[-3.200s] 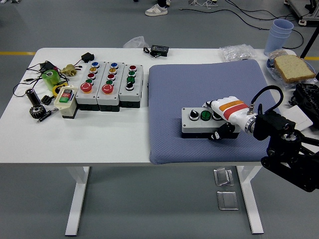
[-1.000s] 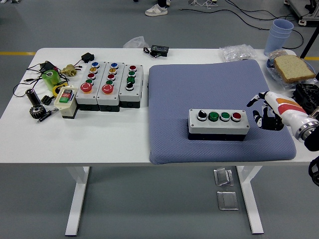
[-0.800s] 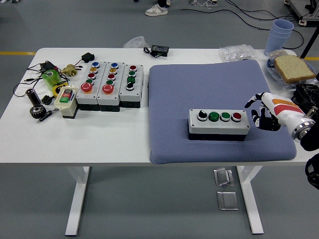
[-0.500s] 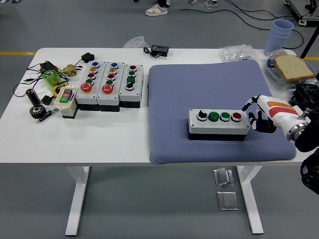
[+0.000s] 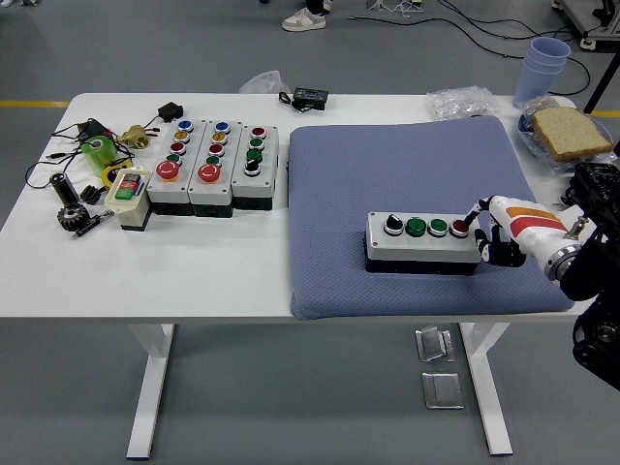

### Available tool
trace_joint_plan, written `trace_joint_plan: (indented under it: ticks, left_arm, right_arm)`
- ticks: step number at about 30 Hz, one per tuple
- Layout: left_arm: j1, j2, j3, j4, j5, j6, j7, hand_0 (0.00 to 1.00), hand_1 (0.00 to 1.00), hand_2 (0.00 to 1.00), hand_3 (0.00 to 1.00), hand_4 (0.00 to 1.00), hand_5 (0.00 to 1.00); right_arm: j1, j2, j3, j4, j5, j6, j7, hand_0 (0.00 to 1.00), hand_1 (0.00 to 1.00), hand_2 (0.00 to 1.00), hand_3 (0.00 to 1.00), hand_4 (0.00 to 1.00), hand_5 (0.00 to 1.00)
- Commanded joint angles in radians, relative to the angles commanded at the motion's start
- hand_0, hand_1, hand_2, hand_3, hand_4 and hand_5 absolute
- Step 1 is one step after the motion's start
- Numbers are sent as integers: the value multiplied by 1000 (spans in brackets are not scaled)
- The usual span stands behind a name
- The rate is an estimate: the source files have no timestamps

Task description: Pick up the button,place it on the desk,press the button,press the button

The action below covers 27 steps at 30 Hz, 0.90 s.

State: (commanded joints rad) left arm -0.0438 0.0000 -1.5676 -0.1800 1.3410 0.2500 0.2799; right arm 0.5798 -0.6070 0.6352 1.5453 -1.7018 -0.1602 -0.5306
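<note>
A grey button box point(image 5: 423, 243) lies on the blue mat point(image 5: 407, 155), toward its front right. On top it carries a black knob point(image 5: 392, 224), two green buttons point(image 5: 416, 227) and a red button point(image 5: 459, 228) at the right end. My right hand point(image 5: 487, 232), white with orange stripes, is at the box's right end. Its index finger point(image 5: 474, 215) points left, with the tip at or just above the red button. The other fingers are curled and hold nothing. My left arm is out of sight.
Three more grey button boxes point(image 5: 215, 165) and a small cream switch box point(image 5: 128, 194) stand at the back left among cables, tools and a green roll point(image 5: 97, 152). Bread point(image 5: 572, 132), blue cups point(image 5: 545, 64), a plastic bag point(image 5: 459, 101) and black gear point(image 5: 596, 189) crowd the right edge.
The hand let go of the box, which now sits a little further right, and drew back to the right. Over the last second it moved left again, index fingertip reaching the red button.
</note>
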Motion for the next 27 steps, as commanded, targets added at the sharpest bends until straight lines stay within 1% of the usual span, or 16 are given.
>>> trace_joint_plan:
  ticks: [11, 15, 17, 20, 22, 23, 27]
  left_arm:
    - [2, 0, -6, 0, 13, 0, 2, 513, 418, 415, 431, 251, 554]
    - [3, 0, -6, 0, 15, -1, 2, 513, 417, 415, 430, 251, 555]
    - [3, 0, -4, 0, 10, -1, 1, 513, 417, 415, 430, 251, 555]
    - [3, 0, -4, 0, 11, -1, 1, 512, 417, 415, 431, 250, 556]
    - [2, 0, -4, 0, 15, -2, 2, 512, 417, 415, 431, 250, 556]
    - [1, 0, 1, 0, 9, -2, 1, 512, 417, 415, 431, 250, 556]
    - [1, 0, 6, 0, -2, 0, -1, 512, 417, 414, 431, 249, 555]
  right_arm:
    - [3, 20, -21, -34, -1, 6, -7, 104, 2, 192, 613, 405, 2]
    - [-1, 22, -4, -21, -11, -2, -8, 104, 2, 192, 610, 397, 2]
    - [-5, 25, 18, 0, -22, -9, -5, 104, 2, 192, 610, 397, 2]
    - [7, 45, 25, 22, -50, -2, -6, 106, 2, 194, 608, 389, 2]
    - [14, 55, 21, 24, -58, 1, -8, 106, 2, 194, 608, 389, 2]
    - [19, 69, 15, 15, -67, 5, -11, 106, 2, 194, 608, 389, 2]
    - [22, 84, 7, -1, -76, 7, -13, 108, 2, 194, 603, 383, 2]
